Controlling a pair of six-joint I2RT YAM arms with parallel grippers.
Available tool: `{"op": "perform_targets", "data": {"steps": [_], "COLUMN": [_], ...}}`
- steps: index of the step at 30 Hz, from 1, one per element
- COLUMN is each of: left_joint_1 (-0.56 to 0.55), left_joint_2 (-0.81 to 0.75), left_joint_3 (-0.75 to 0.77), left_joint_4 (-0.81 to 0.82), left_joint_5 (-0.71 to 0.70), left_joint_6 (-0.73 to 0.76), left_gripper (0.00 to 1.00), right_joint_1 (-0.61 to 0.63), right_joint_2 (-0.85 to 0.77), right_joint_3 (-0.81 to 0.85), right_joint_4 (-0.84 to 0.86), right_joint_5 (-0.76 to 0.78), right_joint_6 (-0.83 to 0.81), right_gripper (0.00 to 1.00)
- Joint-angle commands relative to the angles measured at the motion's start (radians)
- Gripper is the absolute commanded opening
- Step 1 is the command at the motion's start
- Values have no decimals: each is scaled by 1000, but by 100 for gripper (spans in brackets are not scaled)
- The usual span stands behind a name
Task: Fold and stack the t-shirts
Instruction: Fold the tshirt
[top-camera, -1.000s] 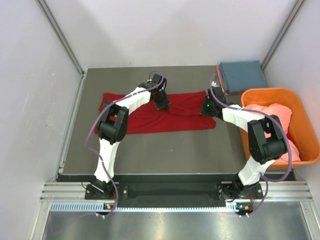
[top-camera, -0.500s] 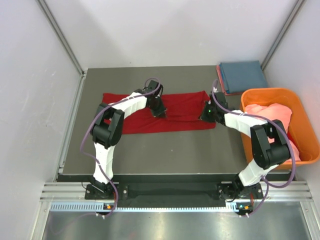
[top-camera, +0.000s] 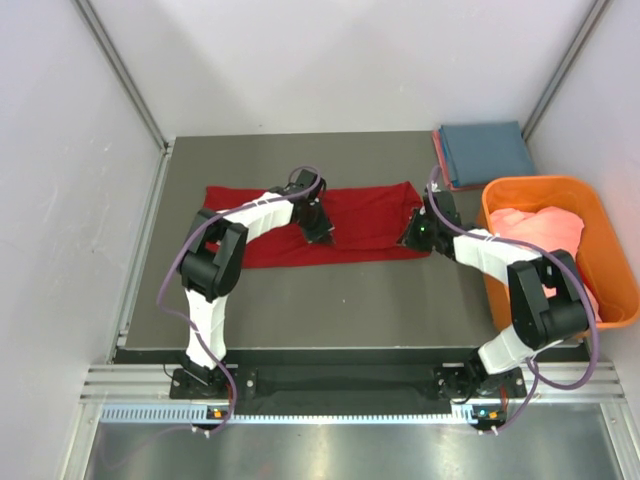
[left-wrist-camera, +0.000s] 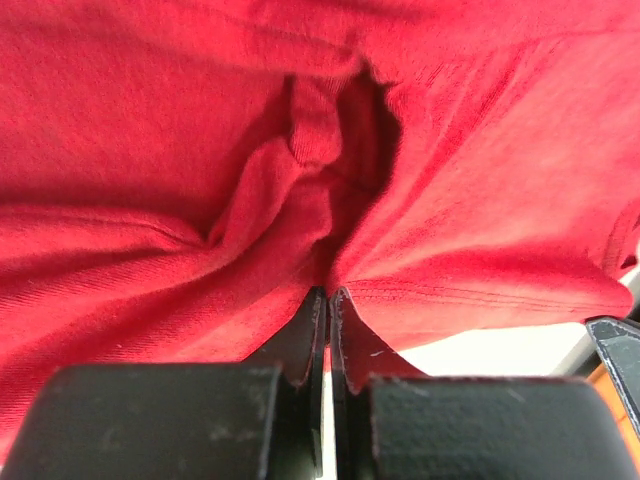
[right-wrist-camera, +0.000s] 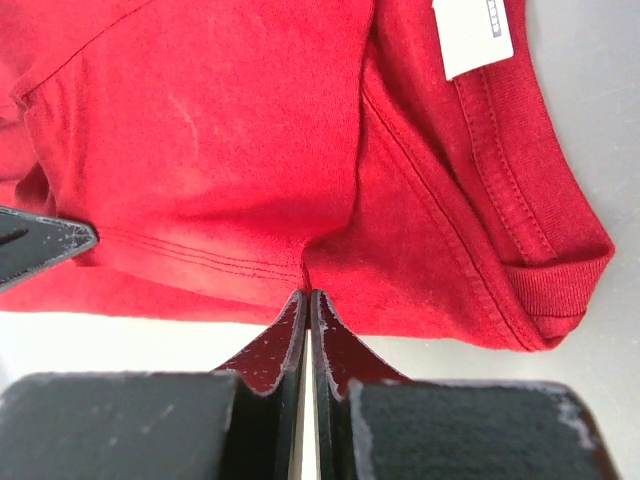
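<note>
Finds the red t-shirt (top-camera: 365, 212) stretched as a long band on the bench (top-camera: 330, 300), left of the orange tub (top-camera: 545, 183), collar end toward the tub.

Finds the right jaws clenched on the near edge of that shirt at its tub-side end, pinching the double-stitched hem (right-wrist-camera: 200, 255) just short of the collar. Finds the left jaws clenched on the same near edge, farther from the tub and about mid-length, with a puckered ridge of cloth drawn up into the pinch.

Judges the two holds as deliberate: spaced apart along one edge, so as to draw that edge toward the near side and lay it down in the present fold. Takes the pucker at the left hold as a sign of slack gathered there, and a likely source of a crease.

Notes a white neck label (right-wrist-camera: 475, 35) inside the collar, seen from the right wrist. Makes out a few small dark marks at one corner; reads no word, brand or size.

Locates the salmon-pink t-shirt (top-camera: 545, 225) heaped unfolded inside the tub, and the blue t-shirt (top-camera: 487, 152) folded flat just behind the tub. Rates the task as partly done.
</note>
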Motion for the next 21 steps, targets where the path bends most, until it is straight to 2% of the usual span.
{"op": "perform_targets", "data": {"steps": [1, 4, 8, 14, 17, 21], "left_joint_1": [-7, -10, -11, -7, -2, -1], "left_joint_2": [-60, -66, -80, -45, -34, -31], "left_joint_3": [-9, -22, -25, 40, 63, 87], "left_joint_4": [29, 38, 43, -10, -19, -17], "left_joint_5": [-12, -16, -32, -47, -49, -49], "left_joint_6": [-47, -59, -68, -57, -57, -57], "left_gripper": [0, 2, 10, 11, 18, 19], "right_joint_1": [-1, -1, -1, -1, -1, -2], "right_joint_2": [-48, -46, -51, -34, -23, -9], "right_joint_3": [-6, -11, -14, 0, 15, 44], "right_joint_4": [33, 31, 31, 31, 22, 13], "right_joint_5": [-7, -12, -10, -15, -15, -17], "right_joint_6": [12, 10, 7, 1, -6, -16], "right_gripper": [0, 0, 0, 0, 0, 0]}}
